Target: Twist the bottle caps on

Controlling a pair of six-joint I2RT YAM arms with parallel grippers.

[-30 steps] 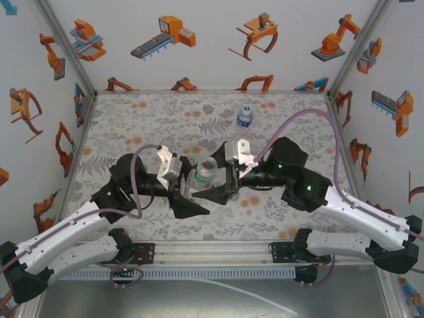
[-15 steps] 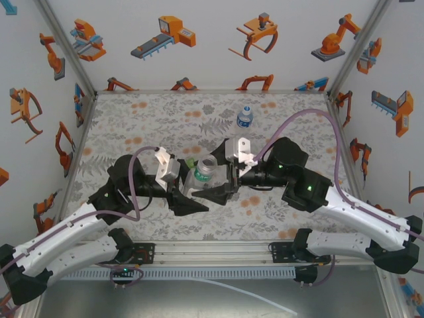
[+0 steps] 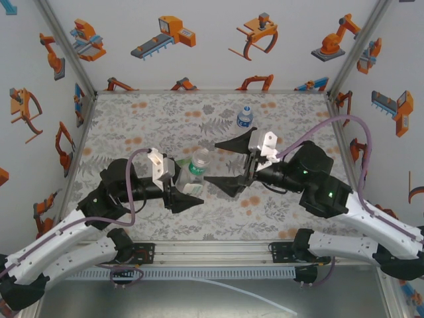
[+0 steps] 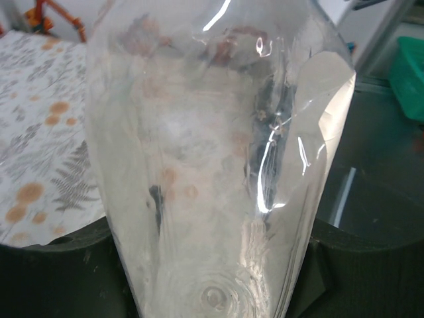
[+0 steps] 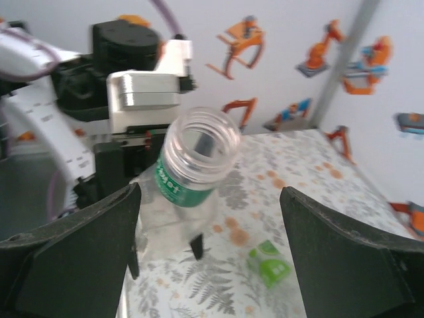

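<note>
Left gripper (image 3: 189,192) clamped on green-labelled bottle (image 3: 197,165), neck pointing at right gripper (image 3: 230,163) — its jaws wide apart, clear of the bottle.

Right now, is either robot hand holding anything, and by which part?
The left gripper holds the clear bottle by its lower body, near the base. The right gripper is open, holding nothing.

Close-up — clear bottle (image 4: 218,165), floral table (image 4: 40,132)

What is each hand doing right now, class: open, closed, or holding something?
Left hand: closed on the green-label bottle.
Right hand: open, holding nothing.
</note>
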